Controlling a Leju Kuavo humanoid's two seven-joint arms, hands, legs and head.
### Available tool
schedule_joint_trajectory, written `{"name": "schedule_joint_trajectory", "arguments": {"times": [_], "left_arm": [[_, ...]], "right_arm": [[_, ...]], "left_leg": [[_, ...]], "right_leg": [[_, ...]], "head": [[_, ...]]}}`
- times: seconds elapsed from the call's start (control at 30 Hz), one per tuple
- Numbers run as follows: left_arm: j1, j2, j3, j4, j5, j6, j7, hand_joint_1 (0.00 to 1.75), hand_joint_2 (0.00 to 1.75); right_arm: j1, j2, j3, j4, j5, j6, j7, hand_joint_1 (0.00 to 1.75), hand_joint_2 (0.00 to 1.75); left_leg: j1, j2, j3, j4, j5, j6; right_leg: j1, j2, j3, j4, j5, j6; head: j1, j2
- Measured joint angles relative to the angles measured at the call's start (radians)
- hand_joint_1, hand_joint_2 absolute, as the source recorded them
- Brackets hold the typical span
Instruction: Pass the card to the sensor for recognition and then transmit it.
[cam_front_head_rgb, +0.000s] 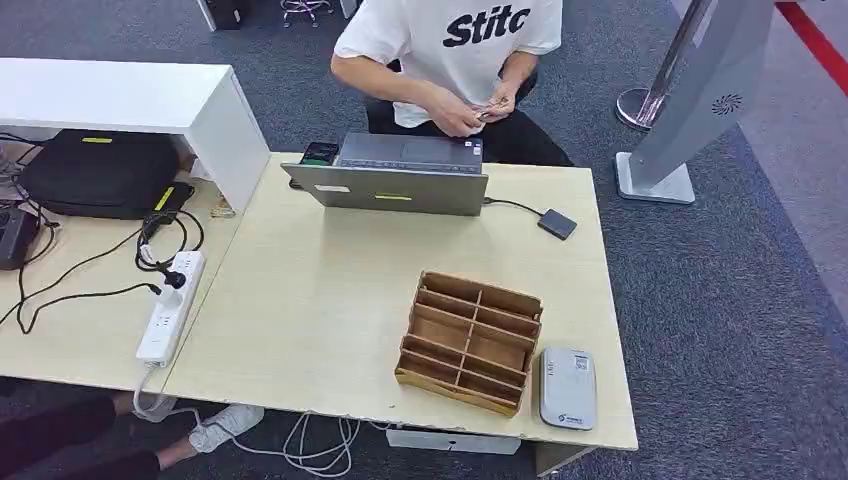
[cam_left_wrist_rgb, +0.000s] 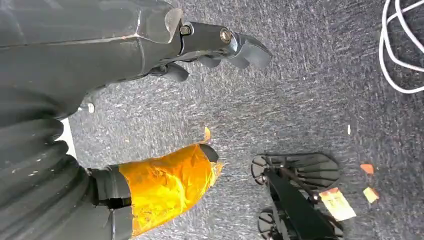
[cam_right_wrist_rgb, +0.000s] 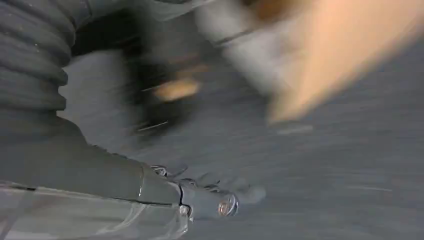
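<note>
I see my left hand (cam_left_wrist_rgb: 165, 60) holding nothing, fingers apart, over carpet. Right hand (cam_right_wrist_rgb: 200, 195) blurry, can't tell. Sensor (cam_front_head_rgb: 567, 387) beside wooden box (cam_front_head_rgb: 470, 342).

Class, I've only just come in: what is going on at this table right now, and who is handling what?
A person seated behind the laptop is fingering something small, possibly the card. The wooden divided box looks empty, and the white sensor device lies beside it, untouched. The robot's left hand hangs over the carpet holding nothing; its right hand is blurred.
</note>
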Motion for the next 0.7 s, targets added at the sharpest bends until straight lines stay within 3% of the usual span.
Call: {"name": "schedule_joint_trajectory", "arguments": {"times": [0.07, 0.13, 0.23, 0.43, 0.63, 0.67, 0.7], "left_arm": [[-0.001, 0.001, -0.002, 0.000, -0.012, -0.001, 0.013, 0.00, 1.75], [-0.002, 0.001, -0.006, 0.000, -0.024, 0.000, 0.024, 0.00, 1.75], [-0.003, 0.002, -0.010, 0.000, -0.026, 0.000, 0.030, 0.00, 1.75], [-0.004, 0.008, -0.011, 0.000, -0.031, 0.002, 0.032, 0.00, 1.75], [-0.004, 0.009, -0.011, 0.000, -0.027, 0.040, 0.112, 0.00, 1.75], [-0.005, 0.009, -0.011, 0.000, -0.025, 0.043, 0.116, 1.75, 1.75], [-0.005, 0.008, -0.011, 0.000, -0.024, 0.045, 0.120, 1.75, 1.75]], "right_arm": [[0.000, 0.002, 0.063, 0.036, 0.165, -0.017, 0.095, 0.00, 1.75], [0.001, 0.002, 0.168, 0.068, 0.289, 0.026, 0.129, 0.00, 1.75], [0.000, 0.009, 0.250, 0.095, 0.305, 0.058, 0.135, 0.00, 1.75], [0.001, 0.010, 0.313, 0.115, 0.306, 0.062, 0.127, 0.00, 1.75], [-0.002, 0.010, 0.316, 0.117, 0.338, -0.098, 0.052, 0.00, 1.75], [-0.003, 0.010, 0.316, 0.117, 0.339, -0.101, 0.050, 1.38, 1.75], [-0.004, 0.010, 0.316, 0.117, 0.341, -0.102, 0.050, 1.73, 1.75]], "left_leg": [[0.000, 0.000, 0.000, 0.000, 0.000, 0.000], [0.000, 0.000, 0.000, 0.000, 0.000, 0.000], [0.000, 0.000, 0.001, 0.000, 0.000, 0.000], [-0.001, 0.000, 0.001, 0.000, 0.000, 0.000], [-0.001, 0.000, 0.001, 0.000, 0.000, 0.000], [-0.001, 0.000, 0.001, 0.000, 0.000, 0.000], [-0.001, 0.000, 0.001, 0.000, 0.000, 0.000]], "right_leg": [[0.000, 0.000, 0.000, 0.000, 0.000, 0.000], [0.000, 0.000, 0.000, 0.000, 0.000, 0.000], [0.000, 0.000, 0.001, 0.000, 0.000, 0.000], [0.000, 0.000, 0.001, 0.000, 0.000, 0.000], [-0.001, 0.000, 0.001, 0.000, 0.000, 0.000], [-0.001, 0.000, 0.001, 0.000, 0.000, 0.000], [-0.001, 0.000, 0.001, 0.000, 0.000, 0.000]], "head": [[0.000, 0.000], [0.000, 0.000], [0.000, 0.000], [0.000, 0.000], [0.000, 0.000], [0.000, 0.000], [0.000, 0.000]]}}
